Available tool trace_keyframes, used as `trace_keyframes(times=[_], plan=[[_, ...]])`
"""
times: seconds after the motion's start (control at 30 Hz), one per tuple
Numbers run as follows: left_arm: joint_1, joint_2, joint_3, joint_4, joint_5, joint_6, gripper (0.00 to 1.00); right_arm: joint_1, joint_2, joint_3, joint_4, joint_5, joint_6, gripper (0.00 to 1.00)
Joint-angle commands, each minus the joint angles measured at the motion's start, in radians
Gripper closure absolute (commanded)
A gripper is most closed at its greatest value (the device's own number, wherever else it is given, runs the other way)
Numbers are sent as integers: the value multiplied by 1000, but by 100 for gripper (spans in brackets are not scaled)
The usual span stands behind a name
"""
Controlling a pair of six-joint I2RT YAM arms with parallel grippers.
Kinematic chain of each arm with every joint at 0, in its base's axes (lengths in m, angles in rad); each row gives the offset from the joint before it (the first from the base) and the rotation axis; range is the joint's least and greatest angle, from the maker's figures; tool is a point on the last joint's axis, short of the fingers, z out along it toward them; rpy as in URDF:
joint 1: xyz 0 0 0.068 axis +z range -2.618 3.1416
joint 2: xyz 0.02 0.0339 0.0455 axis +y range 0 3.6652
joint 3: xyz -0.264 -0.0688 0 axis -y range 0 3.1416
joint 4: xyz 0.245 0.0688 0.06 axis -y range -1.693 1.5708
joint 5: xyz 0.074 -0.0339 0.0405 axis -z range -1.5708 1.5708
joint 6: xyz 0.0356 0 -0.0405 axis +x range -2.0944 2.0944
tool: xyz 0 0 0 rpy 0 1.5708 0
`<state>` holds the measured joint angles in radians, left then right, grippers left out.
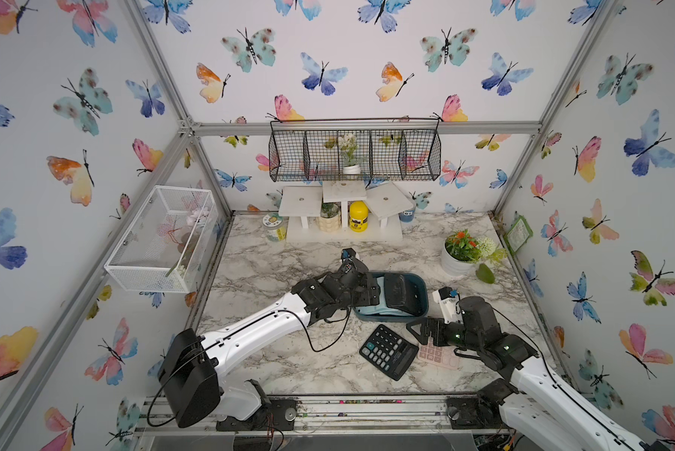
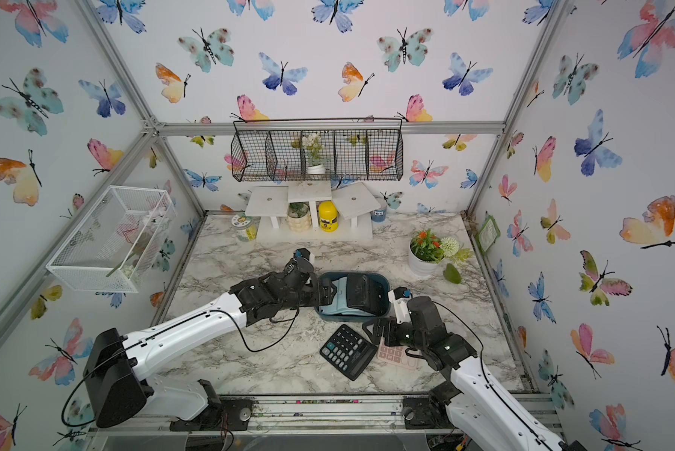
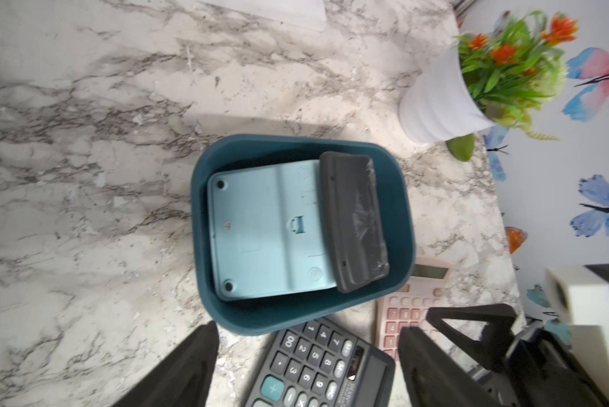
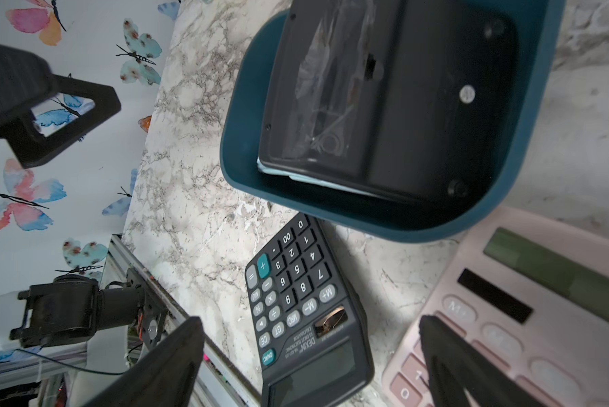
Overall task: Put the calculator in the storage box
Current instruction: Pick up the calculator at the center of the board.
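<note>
The dark teal storage box [image 1: 390, 317] [image 2: 351, 318] [image 3: 296, 317] [image 4: 236, 141] stands mid-table. Inside it a light blue calculator [image 3: 267, 229] lies face down, and a black calculator [image 3: 354, 222] [image 4: 401, 88] leans face down over it. In front of the box a black calculator [image 1: 388, 351] [image 2: 347, 351] [image 4: 303, 310] lies keys up beside a pink calculator [image 1: 441, 357] [image 4: 524, 317]. My left gripper [image 1: 371, 293] [image 3: 310, 331] is open and empty at the box's left end. My right gripper [image 1: 421, 332] [image 4: 310, 324] is open and empty over the two table calculators.
A white pot of flowers [image 1: 458, 255] and a green leaf [image 1: 485, 273] sit at the back right. A white riser [image 1: 343, 218] with a yellow bottle [image 1: 358, 216] lines the back wall under a black wire basket [image 1: 355, 156]. A white mesh basket [image 1: 164, 238] hangs on the left wall.
</note>
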<state>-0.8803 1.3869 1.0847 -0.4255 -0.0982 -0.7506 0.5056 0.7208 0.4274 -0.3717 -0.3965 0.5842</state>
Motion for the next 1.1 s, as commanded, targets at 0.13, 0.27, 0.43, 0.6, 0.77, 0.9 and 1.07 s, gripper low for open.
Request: trace_keyframes(times=[0.13, 0.27, 0.43, 0.6, 0.77, 0.9, 1.07], plan=[[50, -85, -109, 25, -17, 8, 14, 7, -43, -65, -65, -131, 61, 2], [61, -86, -120, 32, -9, 13, 14, 9, -50, -107, -25, -196, 92, 2], [76, -86, -132, 43, -1, 14, 14, 17, -53, -132, -20, -234, 109, 1], [84, -82, -138, 56, 7, 14, 14, 28, -38, -166, 43, -265, 140, 2], [84, -75, -138, 62, 13, 14, 14, 54, 12, -192, 125, -270, 174, 3], [84, -70, -137, 70, 21, 14, 14, 87, 47, -201, 203, -266, 212, 8], [84, -69, -138, 70, 18, 14, 14, 135, 98, -204, 287, -244, 254, 17]])
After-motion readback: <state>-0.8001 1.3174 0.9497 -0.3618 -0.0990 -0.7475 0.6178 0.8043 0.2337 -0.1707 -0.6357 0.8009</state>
